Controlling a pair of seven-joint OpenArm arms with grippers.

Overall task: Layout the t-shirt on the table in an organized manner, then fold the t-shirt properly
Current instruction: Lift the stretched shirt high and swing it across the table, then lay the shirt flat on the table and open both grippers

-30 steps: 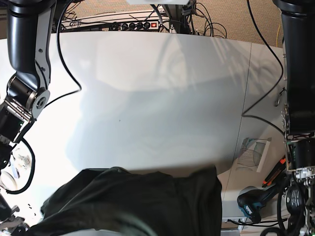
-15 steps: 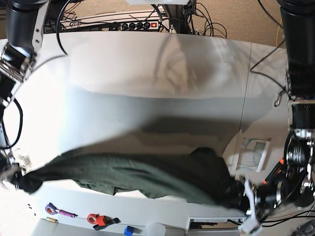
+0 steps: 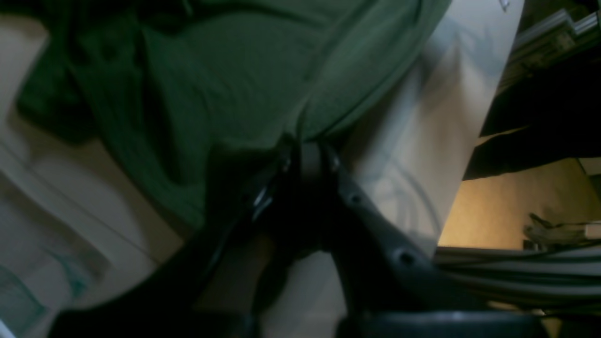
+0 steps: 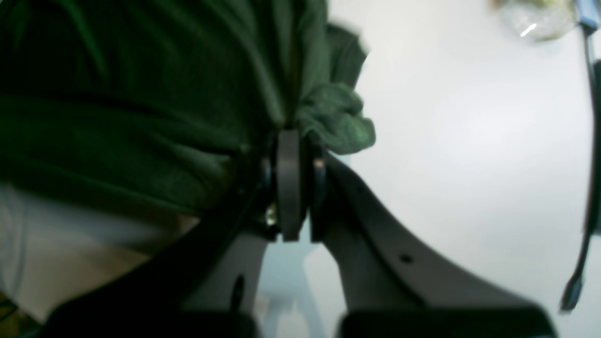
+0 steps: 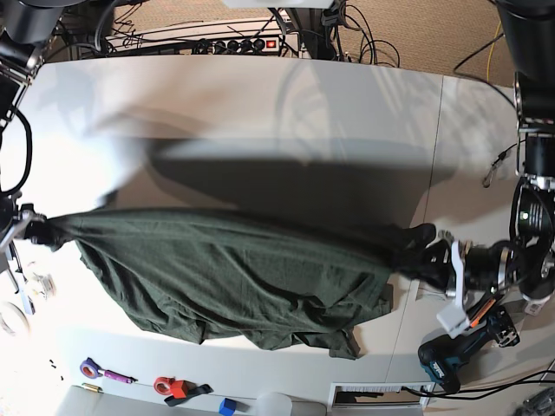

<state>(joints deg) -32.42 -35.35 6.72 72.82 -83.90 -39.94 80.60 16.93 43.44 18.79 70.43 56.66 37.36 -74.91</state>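
The t-shirt (image 5: 225,277) lies stretched across the near half of the desk (image 5: 277,113). Its far edge is pulled into a taut line between the two arms, while the rest sags and rumples toward the near side, with the hem bunched under at the near right. The right gripper (image 5: 33,227), at the scene's left, is clenched on a wad of green cloth, as its wrist view shows. The left gripper (image 5: 431,253), at the scene's right, is likewise clamped on a corner of fabric. The step in hand looks like the spreading. To do it well, I judge both arms should carry the taut edge toward the far side together, at equal height and pace, so the slack body drags flat behind it. They should then lower evenly, and neither grip should open until the cloth lies smooth. An uneven pull would likely skew the shirt or slip a corner loose.
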